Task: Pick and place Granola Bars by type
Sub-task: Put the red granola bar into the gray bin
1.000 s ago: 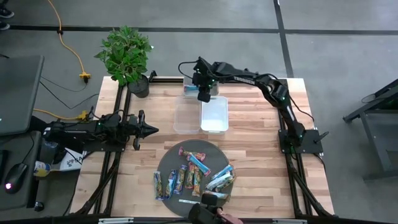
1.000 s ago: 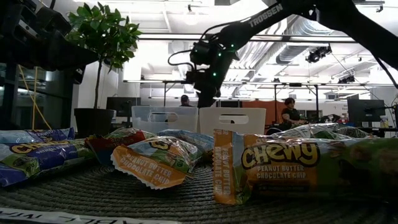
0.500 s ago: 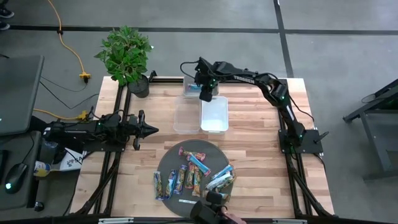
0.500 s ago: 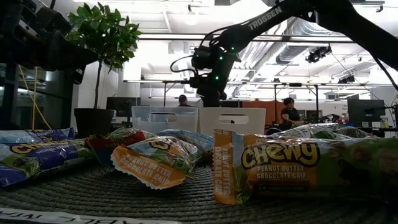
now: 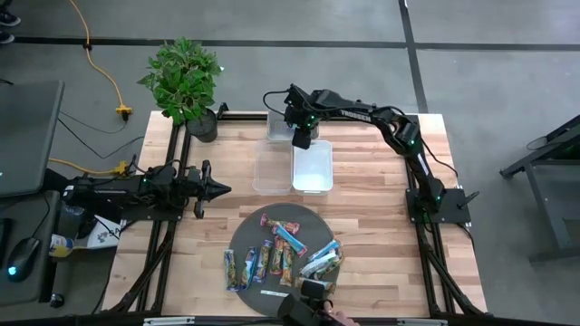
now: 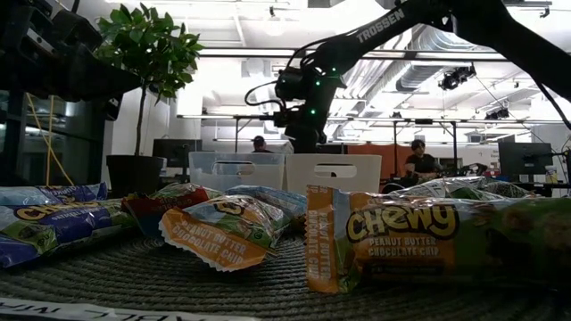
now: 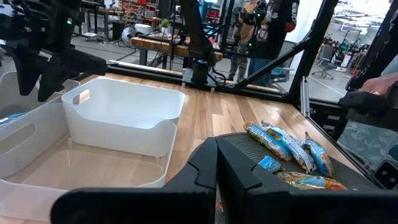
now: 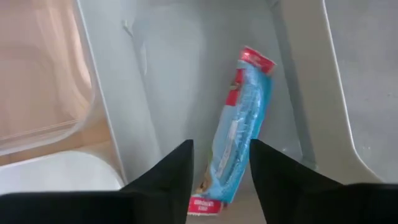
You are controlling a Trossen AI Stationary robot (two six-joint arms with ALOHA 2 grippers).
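Several granola bars [image 5: 281, 254] in blue, red, green and orange-brown wrappers lie on a round dark mat [image 5: 249, 237] near the table's near edge; the low view shows them close up [image 6: 393, 234]. One blue bar with red ends [image 8: 242, 124] lies flat on the floor of a clear bin [image 5: 277, 127] at the far edge. My right gripper [image 8: 221, 180] hovers open above this bar, one finger on each side, apart from it; the high view places it there [image 5: 301, 138]. My left gripper [image 5: 223, 188] waits shut at the table's left side.
A clear bin [image 5: 271, 172] and a white bin [image 5: 313, 167] stand side by side mid-table, just near of the far bin. A potted plant [image 5: 186, 81] stands at the far left corner. A thin white label strip [image 5: 275, 292] lies on the mat. People sit in the room behind [image 6: 419, 165].
My right gripper has shifted a little toward the table's right edge above the far bin and stands more upright in the low view. The bars on the mat and my left arm have kept still.
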